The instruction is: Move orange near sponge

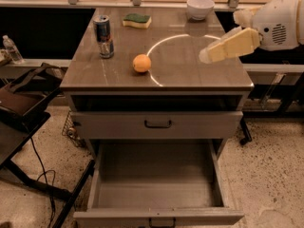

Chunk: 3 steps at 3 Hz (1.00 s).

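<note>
The orange (141, 63) sits on the brown counter (190, 75), left of centre near the front. The sponge (137, 20), dark green on top and yellow below, lies at the back of the counter, left of centre. My gripper (207, 55), with pale yellow pads, hangs above the right side of the counter and points left. It is well to the right of the orange and holds nothing that I can see.
A drink can (103, 36) stands left of the orange. A white bowl (200, 7) sits at the back right. The bottom drawer (156, 189) below the counter is pulled open and empty. A dark chair (21, 103) and a water bottle (11, 49) stand at the left.
</note>
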### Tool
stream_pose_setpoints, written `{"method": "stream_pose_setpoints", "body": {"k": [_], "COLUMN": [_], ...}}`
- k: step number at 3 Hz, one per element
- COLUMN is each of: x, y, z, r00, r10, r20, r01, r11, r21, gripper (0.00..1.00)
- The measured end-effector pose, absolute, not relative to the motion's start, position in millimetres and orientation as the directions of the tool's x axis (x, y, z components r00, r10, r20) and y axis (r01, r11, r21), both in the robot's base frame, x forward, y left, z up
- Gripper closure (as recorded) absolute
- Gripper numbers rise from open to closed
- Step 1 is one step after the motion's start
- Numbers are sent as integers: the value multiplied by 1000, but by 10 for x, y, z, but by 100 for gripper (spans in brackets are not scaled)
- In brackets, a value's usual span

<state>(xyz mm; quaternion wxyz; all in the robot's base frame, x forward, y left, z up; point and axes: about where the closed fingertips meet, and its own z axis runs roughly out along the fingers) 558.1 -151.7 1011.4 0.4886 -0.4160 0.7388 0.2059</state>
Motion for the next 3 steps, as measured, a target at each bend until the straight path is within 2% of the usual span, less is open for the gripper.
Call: {"method": "stream_pose_setpoints", "body": {"k": [2,3], "x": [5885,6127], "y": [-727,-275], "z": [10042,9876], "r00": [0,76], "r10": [-491,-580], "r20": [-871,-811], "r01": [-832,-835], "r11": [484,408], "r21": [-273,-370], "gripper": [0,0]}}
